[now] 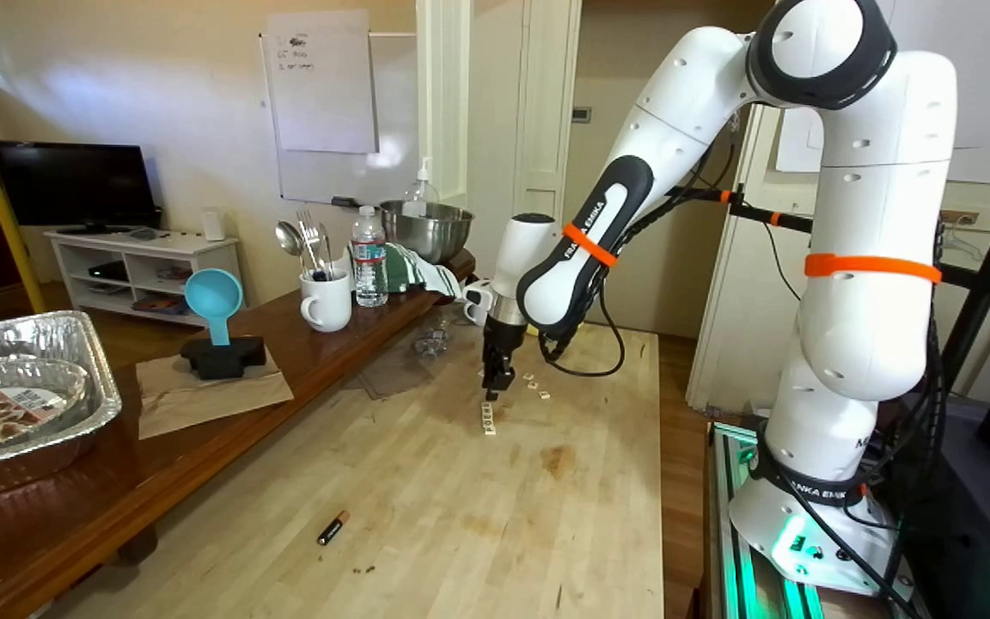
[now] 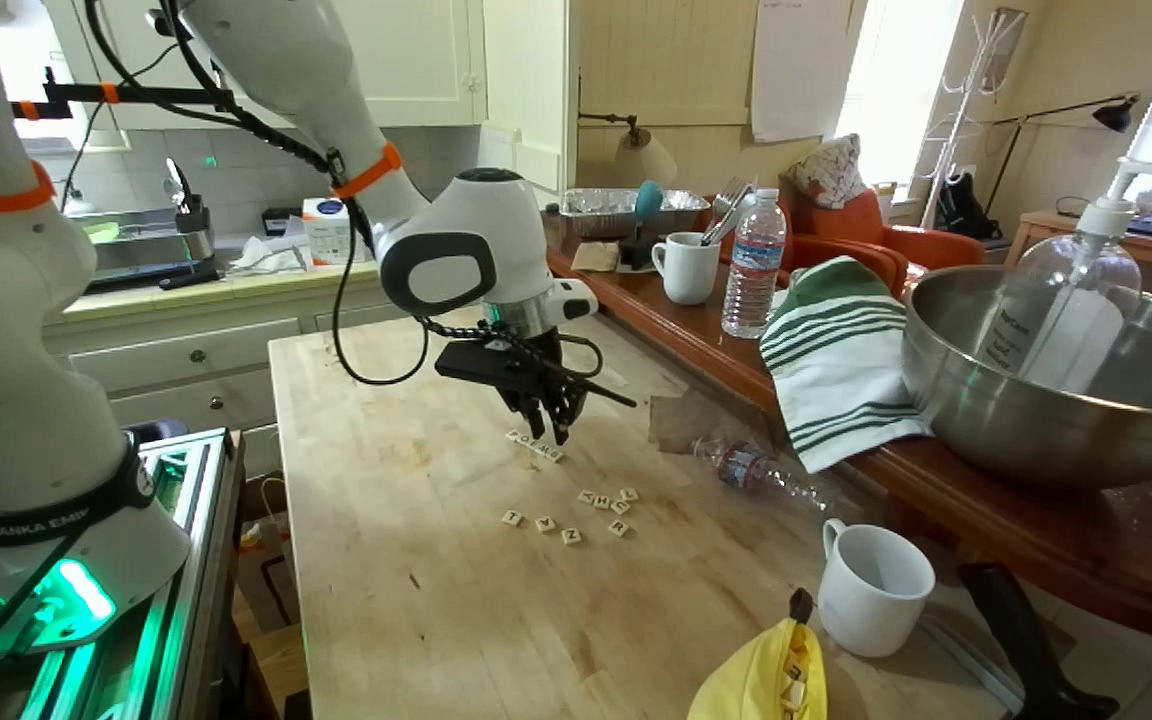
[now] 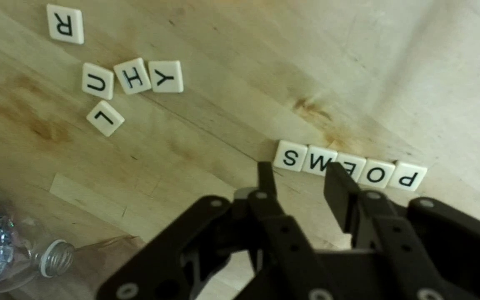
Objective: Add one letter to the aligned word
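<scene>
In the wrist view the claw (image 3: 300, 173) stands spread, its two fingers (image 3: 267, 181) apart with bare wood of the worktop (image 3: 223, 50) showing between them. Taking its gap as the centre and twelve as the top of that view, the aligned word (image 3: 350, 159) lies close by the fingertips, running from eleven o'clock, where the S tile (image 3: 290, 156) sits, to three, where the P tile (image 3: 408, 176) sits. Five tiles in one line, upside down here, spell POEMS; the finger on the three o'clock side hides part of the M tile (image 3: 317, 157) and E tile (image 3: 356, 162). Whether either finger touches the row, I cannot tell.

Toward ten o'clock lie a Y tile (image 3: 166, 76), H tile (image 3: 132, 76) and U tile (image 3: 98, 81), close together, with an R tile (image 3: 65, 23) at eleven from the U and an L tile (image 3: 105, 118) near six from it. A clear bottle (image 3: 19, 254) lies on its side at about half past eight.

In an exterior view, a T tile (image 2: 513, 517), Z tile (image 2: 572, 536) and third tile (image 2: 545, 524), its letter hard to read, lie near six o'clock from the claw, a yellow pouch (image 2: 751, 675) between four and five.
</scene>
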You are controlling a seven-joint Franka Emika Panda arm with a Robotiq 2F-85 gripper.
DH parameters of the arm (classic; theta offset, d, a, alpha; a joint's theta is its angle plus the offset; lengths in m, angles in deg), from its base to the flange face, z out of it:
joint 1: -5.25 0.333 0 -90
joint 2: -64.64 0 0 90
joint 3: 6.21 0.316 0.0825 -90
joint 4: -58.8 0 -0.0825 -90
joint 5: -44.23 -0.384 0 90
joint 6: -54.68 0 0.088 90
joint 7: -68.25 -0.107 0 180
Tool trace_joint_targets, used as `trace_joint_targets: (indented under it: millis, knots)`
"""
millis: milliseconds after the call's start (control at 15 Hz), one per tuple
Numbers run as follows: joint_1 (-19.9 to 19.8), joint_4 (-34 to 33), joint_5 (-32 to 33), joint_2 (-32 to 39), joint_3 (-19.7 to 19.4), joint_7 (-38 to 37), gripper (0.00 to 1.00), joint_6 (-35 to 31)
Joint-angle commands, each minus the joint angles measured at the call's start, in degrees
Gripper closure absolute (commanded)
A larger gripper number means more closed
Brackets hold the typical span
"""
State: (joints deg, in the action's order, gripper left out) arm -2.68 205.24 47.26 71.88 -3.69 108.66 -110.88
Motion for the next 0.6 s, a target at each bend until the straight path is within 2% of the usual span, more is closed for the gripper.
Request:
trace_joint_targets:
  millis: [0, 267, 533]
  knots:
    - [2.06, 1.70, 2.20, -3.09, -1.78, -7.85, 0.31, 3.49]
    - [2.76, 2.07, 1.79, -4.65, -1.62, -13.84, 0.02, 6.41]
    - [3.62, 2.05, 1.94, -6.38, -1.69, -18.76, 0.00, 9.60]
